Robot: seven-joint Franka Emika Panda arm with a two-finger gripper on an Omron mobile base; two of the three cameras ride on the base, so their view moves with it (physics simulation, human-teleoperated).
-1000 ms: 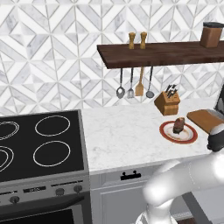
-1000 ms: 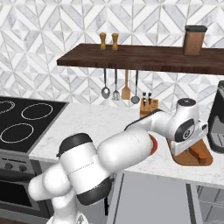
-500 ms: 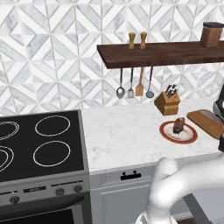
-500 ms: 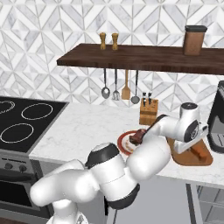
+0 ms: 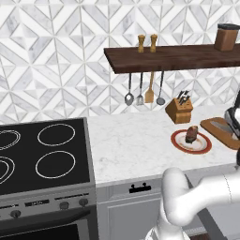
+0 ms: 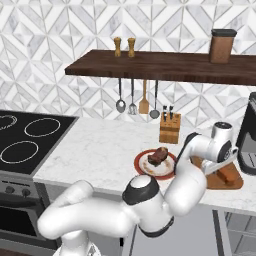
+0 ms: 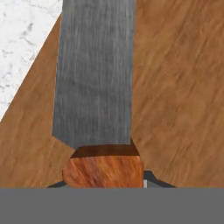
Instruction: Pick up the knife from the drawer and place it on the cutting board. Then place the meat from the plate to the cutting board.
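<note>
My gripper (image 6: 223, 166) is shut on the knife's wooden handle (image 7: 103, 169), low over the brown cutting board (image 6: 216, 183) at the counter's right end. The grey blade (image 7: 94, 74) runs away from the hand, flat and close above the wood (image 7: 179, 87); I cannot tell whether it touches. In the left base view the blade (image 5: 216, 125) lies along the board (image 5: 224, 136). The meat (image 6: 158, 156) sits on the red-rimmed white plate (image 6: 145, 169), left of the board. The pale grey drawer (image 6: 239, 225) shows under the counter at lower right.
A wooden knife block (image 6: 170, 131) stands behind the plate. A dark coffee machine (image 6: 248, 137) stands right beside the board. Utensils (image 6: 143, 102) hang under the wall shelf (image 6: 165, 72). The stove (image 5: 42, 157) fills the left; bare marble counter (image 5: 131, 150) lies between it and the plate.
The hand has drifted slightly right over the board, still holding the knife. The arm's elbow has swung down and across in front of the counter. Plate and meat have not moved.
</note>
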